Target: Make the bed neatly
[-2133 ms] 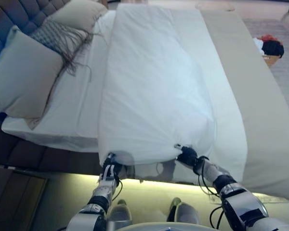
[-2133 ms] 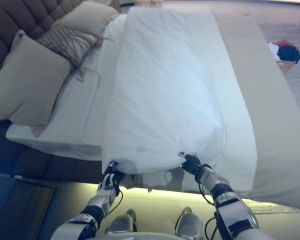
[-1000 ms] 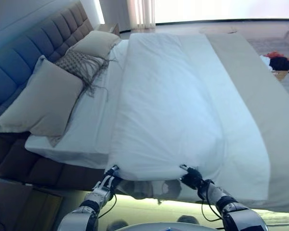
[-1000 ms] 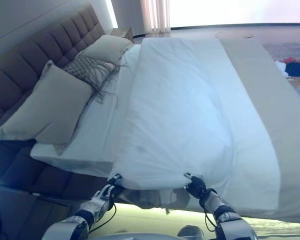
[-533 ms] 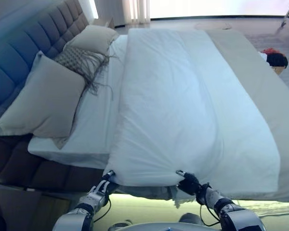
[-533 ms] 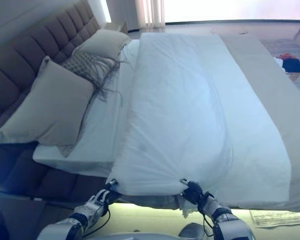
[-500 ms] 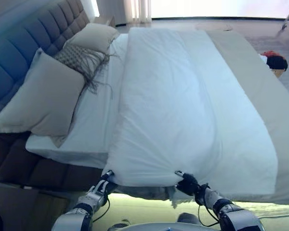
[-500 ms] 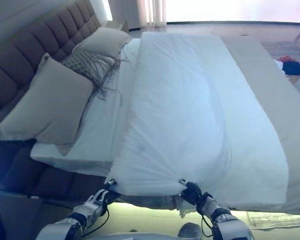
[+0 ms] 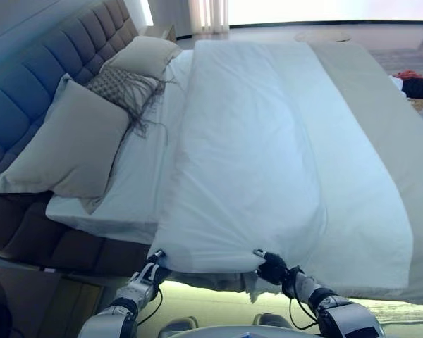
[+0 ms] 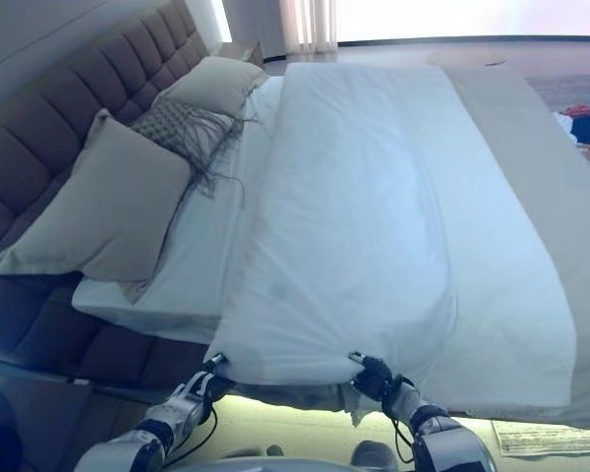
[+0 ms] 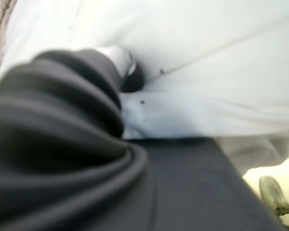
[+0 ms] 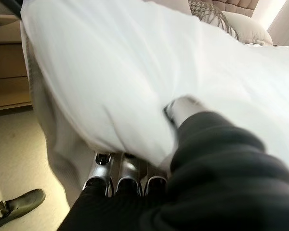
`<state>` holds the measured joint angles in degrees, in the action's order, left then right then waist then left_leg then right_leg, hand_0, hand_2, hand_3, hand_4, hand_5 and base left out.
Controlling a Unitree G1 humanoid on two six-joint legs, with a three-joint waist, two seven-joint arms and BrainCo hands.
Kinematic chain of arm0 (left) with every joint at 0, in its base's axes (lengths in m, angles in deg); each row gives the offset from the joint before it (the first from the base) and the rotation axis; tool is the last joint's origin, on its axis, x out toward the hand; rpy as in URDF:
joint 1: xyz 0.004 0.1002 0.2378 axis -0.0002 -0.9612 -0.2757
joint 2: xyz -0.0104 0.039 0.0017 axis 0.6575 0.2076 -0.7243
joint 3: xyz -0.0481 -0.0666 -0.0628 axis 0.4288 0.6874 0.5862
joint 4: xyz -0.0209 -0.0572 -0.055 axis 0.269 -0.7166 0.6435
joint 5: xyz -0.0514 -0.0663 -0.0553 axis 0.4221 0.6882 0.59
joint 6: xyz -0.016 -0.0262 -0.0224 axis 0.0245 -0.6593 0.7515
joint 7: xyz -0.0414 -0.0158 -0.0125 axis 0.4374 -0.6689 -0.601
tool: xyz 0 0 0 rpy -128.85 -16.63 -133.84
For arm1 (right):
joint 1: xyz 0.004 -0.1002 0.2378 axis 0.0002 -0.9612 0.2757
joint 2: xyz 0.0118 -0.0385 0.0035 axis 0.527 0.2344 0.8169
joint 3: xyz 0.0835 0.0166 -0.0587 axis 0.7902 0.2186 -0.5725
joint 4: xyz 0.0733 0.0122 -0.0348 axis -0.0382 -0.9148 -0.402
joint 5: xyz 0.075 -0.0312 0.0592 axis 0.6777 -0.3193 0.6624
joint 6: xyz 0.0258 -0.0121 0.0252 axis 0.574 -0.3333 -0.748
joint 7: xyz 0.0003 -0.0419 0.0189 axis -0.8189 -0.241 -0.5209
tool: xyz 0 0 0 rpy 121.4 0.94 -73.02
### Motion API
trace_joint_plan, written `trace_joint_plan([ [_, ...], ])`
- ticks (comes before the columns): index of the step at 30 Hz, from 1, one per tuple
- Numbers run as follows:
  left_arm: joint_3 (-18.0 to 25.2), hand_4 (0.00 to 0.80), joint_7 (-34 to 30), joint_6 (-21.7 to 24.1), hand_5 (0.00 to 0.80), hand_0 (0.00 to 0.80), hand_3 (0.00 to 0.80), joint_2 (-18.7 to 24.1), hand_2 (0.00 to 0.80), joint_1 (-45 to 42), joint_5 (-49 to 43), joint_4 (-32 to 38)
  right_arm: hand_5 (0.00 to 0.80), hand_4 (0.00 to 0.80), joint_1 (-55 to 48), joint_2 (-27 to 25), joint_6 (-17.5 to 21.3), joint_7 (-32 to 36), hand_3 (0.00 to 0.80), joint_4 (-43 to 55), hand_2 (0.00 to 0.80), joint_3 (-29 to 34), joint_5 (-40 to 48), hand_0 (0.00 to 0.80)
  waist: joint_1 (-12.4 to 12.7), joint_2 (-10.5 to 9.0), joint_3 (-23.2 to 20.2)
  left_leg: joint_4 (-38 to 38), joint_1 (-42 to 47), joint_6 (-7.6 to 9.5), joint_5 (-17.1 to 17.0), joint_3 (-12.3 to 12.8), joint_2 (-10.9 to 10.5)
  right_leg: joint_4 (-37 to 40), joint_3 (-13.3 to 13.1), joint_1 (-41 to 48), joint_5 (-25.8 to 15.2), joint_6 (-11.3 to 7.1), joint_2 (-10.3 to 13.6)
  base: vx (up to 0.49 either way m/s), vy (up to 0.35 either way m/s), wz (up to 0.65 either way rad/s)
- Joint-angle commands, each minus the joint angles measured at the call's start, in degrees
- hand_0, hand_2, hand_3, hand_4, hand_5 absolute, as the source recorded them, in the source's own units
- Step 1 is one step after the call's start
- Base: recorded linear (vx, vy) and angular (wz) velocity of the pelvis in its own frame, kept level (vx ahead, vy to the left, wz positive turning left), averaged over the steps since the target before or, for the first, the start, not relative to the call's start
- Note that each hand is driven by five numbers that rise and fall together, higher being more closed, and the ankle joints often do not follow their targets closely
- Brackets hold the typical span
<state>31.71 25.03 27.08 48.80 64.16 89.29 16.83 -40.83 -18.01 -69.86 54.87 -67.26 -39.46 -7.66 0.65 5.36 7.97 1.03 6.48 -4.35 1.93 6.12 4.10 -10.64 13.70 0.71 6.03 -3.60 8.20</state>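
Note:
A white duvet lies folded in a long band down the middle of the bed, over a white sheet. Both hands hold its near edge at the bed's side. My left hand pinches the near left corner, and the cloth puckers there. My right hand grips the edge further right. In the right wrist view its fingers curl under the duvet with the thumb on top. The left wrist view shows one finger pressed into the white cloth.
A large beige pillow, a fringed cushion and a second pillow lean on the tufted headboard. A beige cover lies along the right. A basket of clothes stands far right. My own foot is on the floor.
The camera has tilted up and shifted. Both hands keep their hold on the duvet's near edge; the duvet lies much as before.

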Motion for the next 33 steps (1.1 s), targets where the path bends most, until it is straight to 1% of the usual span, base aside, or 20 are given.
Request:
trace_joint_plan([
  [1, 8.7, 0.800, 0.0, 11.1, 0.800, 0.800, 0.800, 14.4, 0.800, -3.2, 5.0, -1.2, 0.000, 0.000, -4.6, -10.2, -1.2, -1.8, 0.000, -6.6, 0.000, 2.2, -5.1, 0.000, 1.4, -1.31, -2.0, 0.8, -2.2, -0.34, -0.8, -0.4, -1.5, -0.3, 2.0, 2.3, 0.4, -1.06, 2.4, 0.037, 0.163, -0.01],
  [4, 8.6, 0.800, 0.0, 10.7, 0.800, 0.800, 0.800, 15.0, 0.800, -3.5, 5.4, -1.2, 0.000, 0.000, -5.7, -10.9, -2.9, -2.4, 0.000, -8.4, 0.000, 2.3, -6.7, 0.000, 1.3, -0.95, -2.2, -0.3, -1.4, -0.22, -0.5, 0.1, -1.9, 1.3, 1.9, 3.0, -0.3, -1.78, 2.8, 0.009, 0.101, -0.03],
  [9, 8.6, 0.800, -0.3, 10.7, 0.800, 0.800, 0.800, 15.1, 0.800, -4.0, 4.4, -0.8, 0.000, 0.000, -6.9, -11.6, -3.7, -4.6, 0.000, -9.8, 0.000, 3.4, -6.2, 0.000, 1.4, -1.03, -2.4, -2.2, -0.3, 0.14, -0.4, 0.3, -2.3, 4.8, 1.6, 4.7, -1.7, -2.60, 2.6, 0.002, 0.024, 0.00],
  [18, 8.7, 0.800, 0.4, 10.7, 0.800, 0.800, 0.800, 16.4, 0.800, -3.8, 4.2, -0.9, 0.000, 0.000, -8.6, -13.0, -7.0, -3.3, 0.000, -10.1, 0.000, 3.6, -9.3, 0.000, 0.7, -1.52, -1.6, -0.9, -0.4, 0.61, 0.6, 1.7, -1.9, 5.7, 0.7, 5.2, -1.7, -2.78, 2.3, -0.005, 0.005, -0.03],
  [24, 9.4, 0.800, 1.1, 10.8, 0.800, 0.800, 0.800, 17.7, 0.800, -3.8, 3.5, -1.4, 0.000, 0.000, -10.2, -13.5, -7.1, -3.7, 0.000, -11.4, 0.000, 4.7, -9.6, 0.000, 0.5, -2.00, -1.9, -1.5, 0.7, 0.81, 1.0, 2.3, -1.7, 7.1, 0.5, 6.6, -2.0, -3.17, 2.1, 0.022, -0.002, -0.03],
  [28, 9.9, 0.800, 1.5, 10.2, 0.800, 0.800, 0.800, 18.8, 0.800, -4.1, 3.8, -1.5, 0.000, 0.000, -10.9, -14.4, -6.1, -3.8, 0.000, -11.5, 0.000, 5.9, -8.9, 0.000, 0.4, -2.15, -1.9, -1.6, 1.2, 0.87, 1.2, 2.5, -1.6, 7.4, 0.5, 7.1, -2.0, -3.29, 2.0, 0.008, 0.004, -0.03],
  [33, 9.9, 0.800, 2.5, 10.3, 0.800, 0.800, 0.800, 18.5, 0.800, -4.0, 5.1, -1.0, 0.000, 0.000, -10.6, -15.2, -5.4, -4.7, 0.000, -10.5, 0.000, 6.7, -7.8, 0.000, 0.4, -2.35, -1.3, -0.8, 0.8, 1.06, 1.7, 2.6, -1.6, 7.0, 0.2, 6.9, -1.6, -3.26, 2.0, -0.005, 0.014, -0.04],
])
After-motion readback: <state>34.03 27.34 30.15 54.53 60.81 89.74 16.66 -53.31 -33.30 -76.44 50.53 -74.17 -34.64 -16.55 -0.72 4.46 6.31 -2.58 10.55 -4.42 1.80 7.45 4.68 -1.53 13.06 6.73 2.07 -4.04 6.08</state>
